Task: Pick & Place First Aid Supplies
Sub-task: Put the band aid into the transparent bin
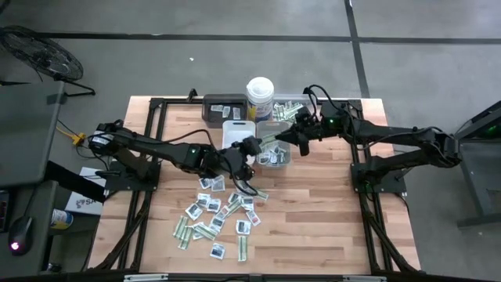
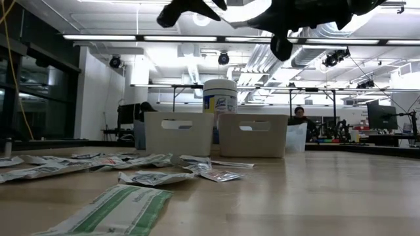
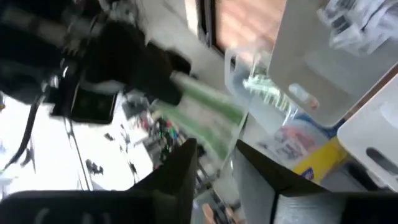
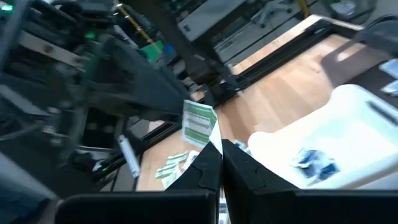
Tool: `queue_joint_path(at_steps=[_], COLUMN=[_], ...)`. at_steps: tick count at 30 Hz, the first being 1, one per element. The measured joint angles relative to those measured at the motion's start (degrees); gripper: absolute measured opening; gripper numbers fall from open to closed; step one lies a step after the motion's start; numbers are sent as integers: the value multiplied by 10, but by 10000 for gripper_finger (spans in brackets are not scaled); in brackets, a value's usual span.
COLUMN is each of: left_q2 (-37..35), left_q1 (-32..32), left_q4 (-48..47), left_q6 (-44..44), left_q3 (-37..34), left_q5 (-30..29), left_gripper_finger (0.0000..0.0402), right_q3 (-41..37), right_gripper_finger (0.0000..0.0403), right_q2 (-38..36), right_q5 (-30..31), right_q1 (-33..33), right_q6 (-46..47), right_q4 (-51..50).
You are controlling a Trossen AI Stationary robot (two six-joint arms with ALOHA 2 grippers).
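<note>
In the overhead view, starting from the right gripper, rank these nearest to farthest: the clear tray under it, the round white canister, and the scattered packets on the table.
From the right gripper, shut on a green-and-white strip:
1. Clear tray, right beside and below the fingertips.
2. White canister, toward the table's far edge, about midway across.
3. Scattered packets, mid-table toward the near edge, farthest.

The high view looks straight down from well above the table (image 1: pixel 313 219), taking in both arms and the floor around. The low view sits at table-top height, close to the nearest green-and-white strip (image 2: pixel 111 213), facing level toward the two white trays (image 2: pixel 178 133) and the room behind. Each wrist view looks forward along its arm, close over those trays. All four share the trays.
</note>
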Motion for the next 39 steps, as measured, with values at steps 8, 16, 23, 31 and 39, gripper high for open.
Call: queue_joint_path(at_steps=[8,16,23,31,39], left_q2=[-72,-149,-213,-276,-307], left_q1=[15,50,57,56,56], left_q4=[-97,-232,-224,-131,14], left_q6=[-188,-450,-586,-699,-786], left_q3=[0,-33,-124,-252,-369], left_q5=[-8,70,91,96,128], left_gripper_finger=[122,122,122,122,122], right_q3=[0,0,0,0,0], right_gripper_finger=[0,0,0,0,0], right_q2=[0,-1,1,26,88], right_q5=[13,12,56,105,108], right_q1=[-61,-148,-230,-299,-310], right_q6=[-7,-35,-64,-81,-91], right_q4=[-11,-50,-135,-219,-206])
